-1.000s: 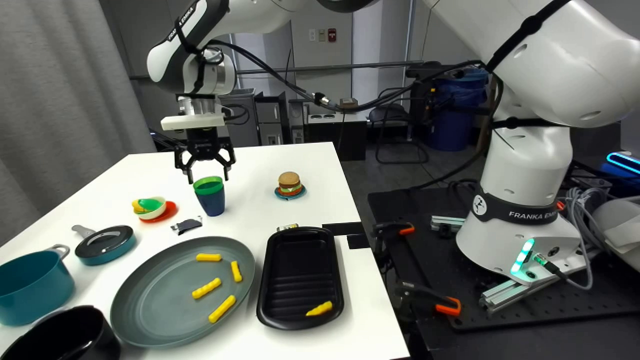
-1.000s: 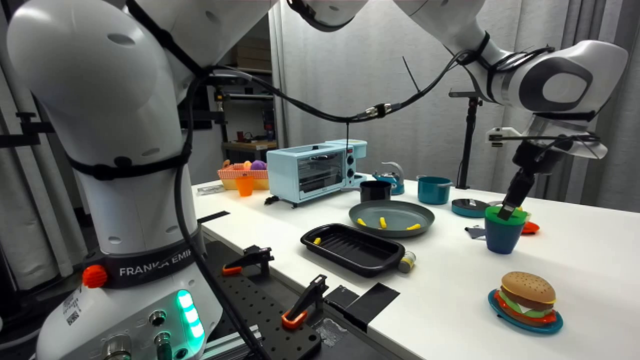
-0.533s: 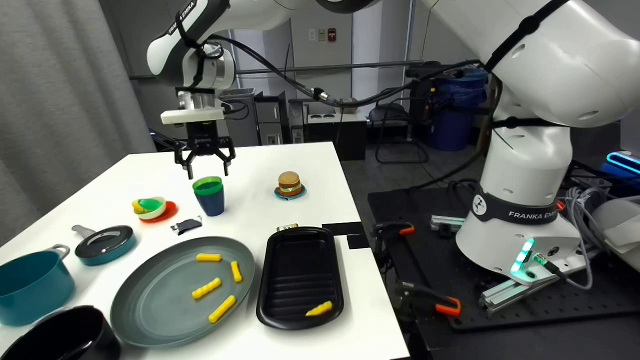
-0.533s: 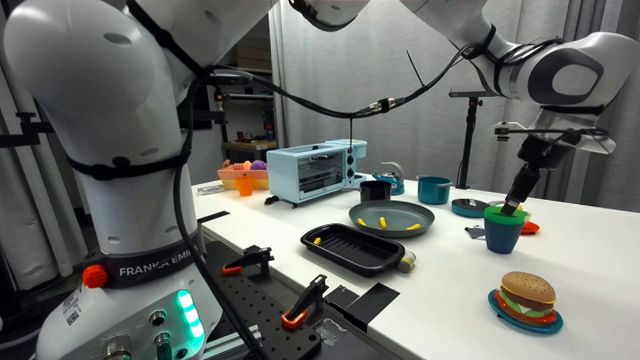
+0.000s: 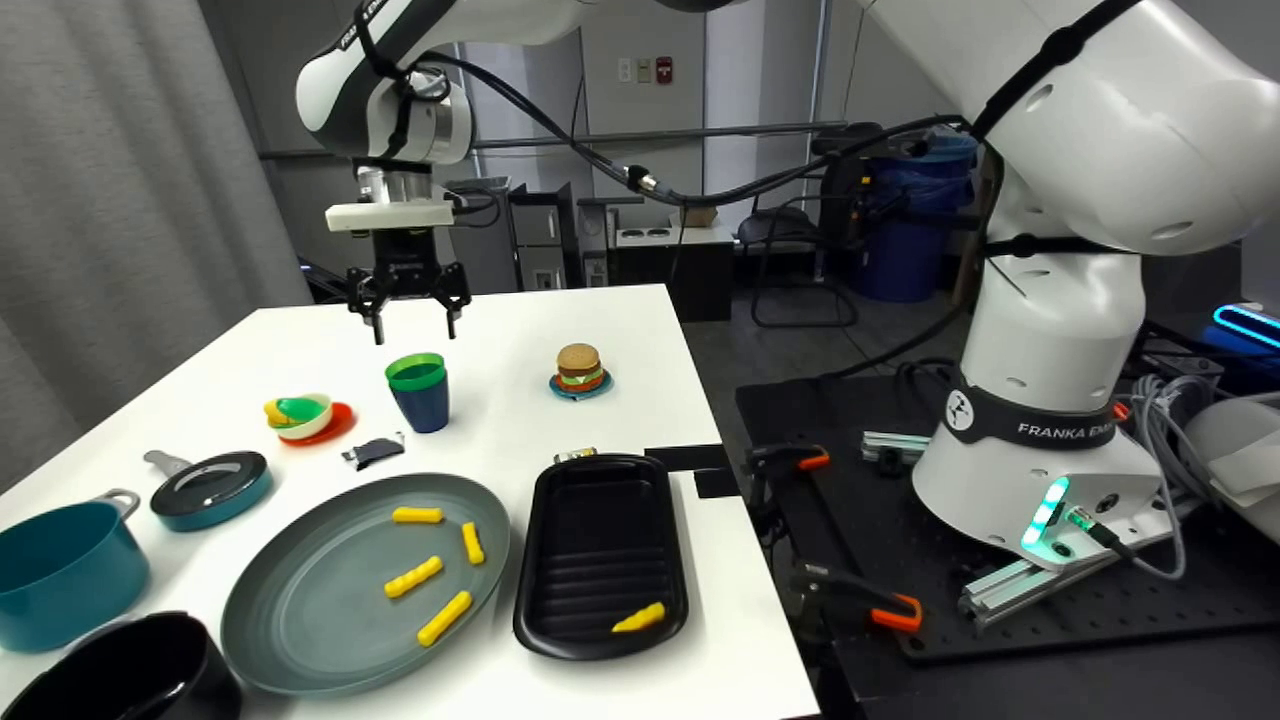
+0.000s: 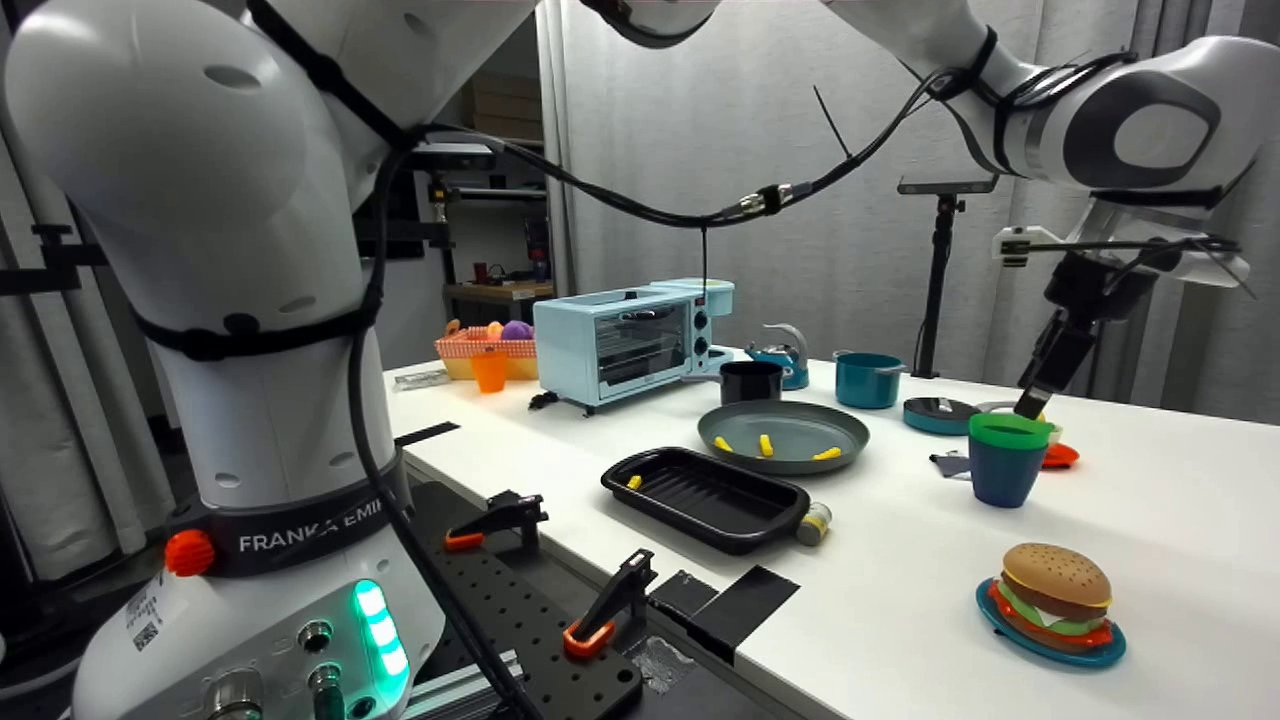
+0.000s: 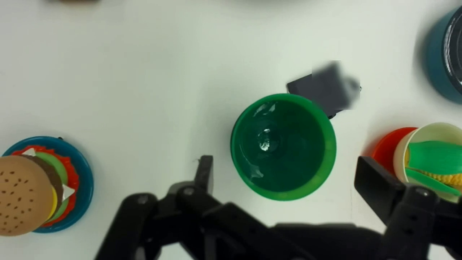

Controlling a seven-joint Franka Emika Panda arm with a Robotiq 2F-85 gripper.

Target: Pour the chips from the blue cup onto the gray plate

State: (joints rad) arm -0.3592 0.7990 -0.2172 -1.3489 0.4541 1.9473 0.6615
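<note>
- Place: robotics lab.
- Franka Emika arm (image 5: 1040, 340) sits over perforated black baseplate (image 6: 540, 605), clamps (image 6: 618, 598) at its edge.
- Gray curtains (image 6: 750, 120) and black equipment stand (image 6: 935, 300) behind white table (image 6: 900, 600).
- Toy hamburger (image 6: 1055, 580), toaster oven (image 6: 565, 350) on it: mock kitchen.

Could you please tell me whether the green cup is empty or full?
Empty: the wrist view looks down into the green cup, and only its bare green inside shows, with a few glints.
</note>
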